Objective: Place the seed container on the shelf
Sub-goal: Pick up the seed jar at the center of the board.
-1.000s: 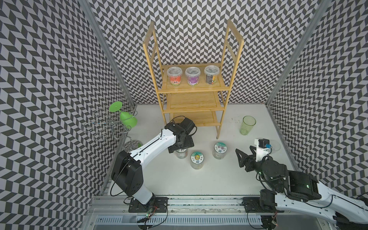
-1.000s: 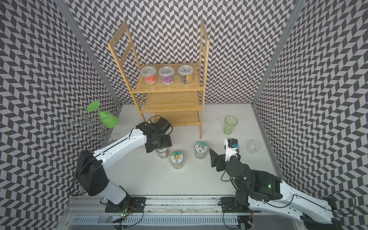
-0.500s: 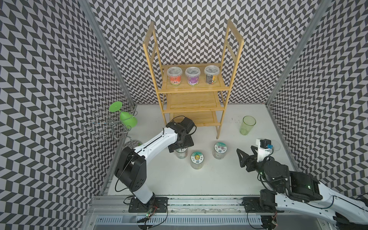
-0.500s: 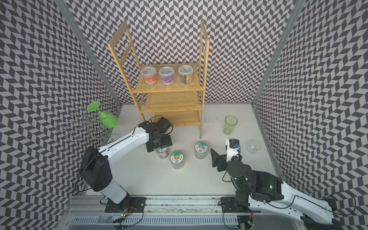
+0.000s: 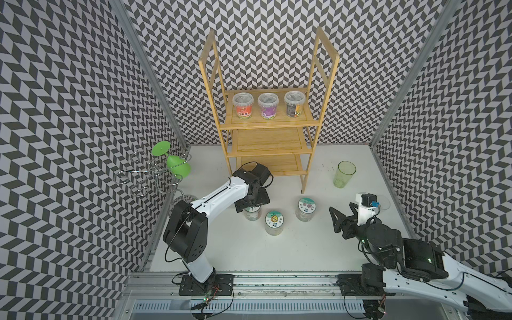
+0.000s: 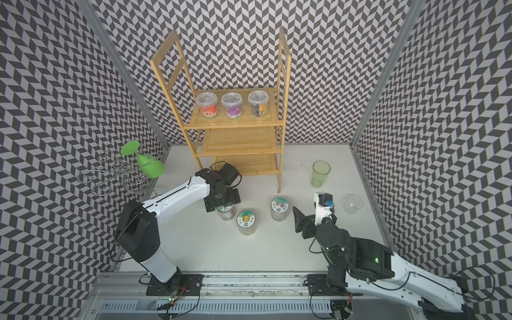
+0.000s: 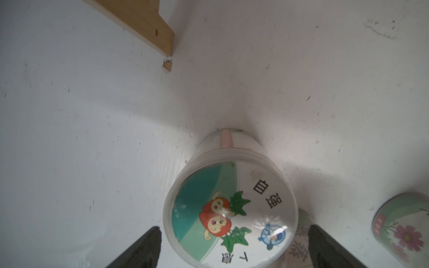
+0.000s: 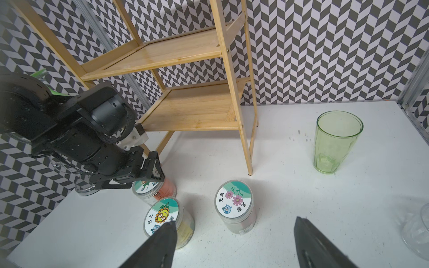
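Note:
Three seed containers with picture lids stand on the white table. My left gripper (image 5: 252, 206) (image 7: 233, 228) hangs open straight over the strawberry-lid container (image 7: 229, 208) (image 8: 151, 189), a finger on each side of its lid with gaps showing. The sunflower-lid container (image 5: 274, 221) and the flower-lid container (image 5: 305, 207) stand free to its right. My right gripper (image 5: 343, 219) (image 8: 234, 221) is open and empty, high over the table, facing those two. The bamboo shelf (image 5: 266, 144) (image 8: 192, 109) stands behind them.
Three labelled tubs (image 5: 267, 106) fill the shelf's top tier; the two lower tiers are bare. A green tumbler (image 5: 343, 174) and a clear glass bowl (image 6: 352, 203) stand at the right. A chrome wire stand (image 5: 146, 177) holding a green wine glass (image 5: 177, 166) is at the left.
The left arm has shifted slightly while staying over the strawberry-lid container. The right arm has stayed put. Both pairs of jaws stay apart.

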{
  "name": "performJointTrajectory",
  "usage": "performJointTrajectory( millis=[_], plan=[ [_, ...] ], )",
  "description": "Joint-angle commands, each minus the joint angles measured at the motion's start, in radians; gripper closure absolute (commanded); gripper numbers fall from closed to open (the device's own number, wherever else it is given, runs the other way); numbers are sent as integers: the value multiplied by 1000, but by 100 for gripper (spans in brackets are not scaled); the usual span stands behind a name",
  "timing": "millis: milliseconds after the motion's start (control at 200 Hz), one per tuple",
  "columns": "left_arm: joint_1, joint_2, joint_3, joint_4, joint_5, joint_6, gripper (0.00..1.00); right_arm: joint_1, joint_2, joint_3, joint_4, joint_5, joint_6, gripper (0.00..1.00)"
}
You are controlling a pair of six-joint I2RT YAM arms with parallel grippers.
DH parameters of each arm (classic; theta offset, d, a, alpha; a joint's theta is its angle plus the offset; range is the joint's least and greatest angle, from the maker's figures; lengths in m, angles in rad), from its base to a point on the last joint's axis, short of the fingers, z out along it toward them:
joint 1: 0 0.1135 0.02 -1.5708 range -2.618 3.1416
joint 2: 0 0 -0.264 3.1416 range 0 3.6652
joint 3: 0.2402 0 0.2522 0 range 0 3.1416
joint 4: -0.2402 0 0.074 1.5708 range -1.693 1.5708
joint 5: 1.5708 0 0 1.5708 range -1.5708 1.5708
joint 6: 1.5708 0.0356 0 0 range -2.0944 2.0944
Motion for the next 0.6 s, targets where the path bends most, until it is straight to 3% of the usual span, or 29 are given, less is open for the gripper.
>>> performJointTrajectory(
  millis=[0,441,596],
  plan=[
    [7,27,-24,57,10,22,0,5,-7,-13,41,20,-17,17],
    [7,39,-63,86,6,32,1,4,-8,-20,52,18,-29,16],
    [8,34,-51,74,-3,44,6,6,-10,-21,54,18,-33,16]
  ],
)
